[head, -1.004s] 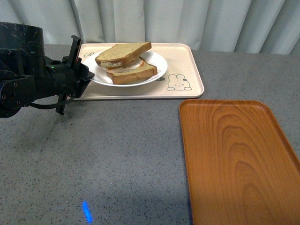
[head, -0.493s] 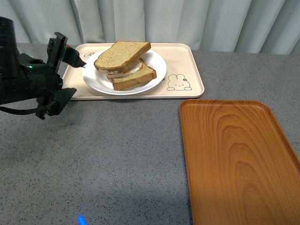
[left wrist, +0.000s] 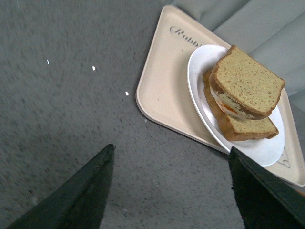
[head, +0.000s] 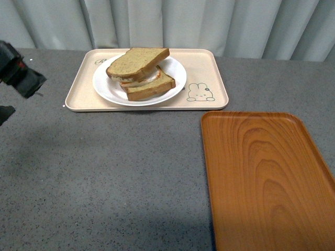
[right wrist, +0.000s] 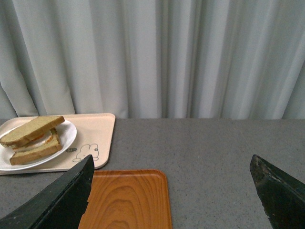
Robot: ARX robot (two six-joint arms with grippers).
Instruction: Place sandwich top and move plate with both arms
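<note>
The sandwich top (head: 137,61) lies tilted on a filled lower slice (head: 152,86), stacked on the white plate (head: 104,83). In the left wrist view the same sandwich top (left wrist: 248,81) sits on the plate (left wrist: 200,71), well beyond my open left gripper (left wrist: 171,149), which holds nothing. From the front, the left gripper (head: 26,95) is blurred at the far left edge, away from the plate. My right gripper (right wrist: 171,160) is open and empty over the table, with the sandwich top (right wrist: 31,130) and plate (right wrist: 66,136) far off to one side. The right arm does not show in the front view.
The plate rests on a beige rabbit-print tray (head: 207,78) at the back of the grey table. An orange wood-grain tray (head: 267,178) lies at the front right, also visible as the orange tray (right wrist: 126,200) under the right gripper. Curtains hang behind the table.
My left gripper has drawn back to the left, from beside the plate's rim to the edge of the front view. The sandwich top stays on the stack.
</note>
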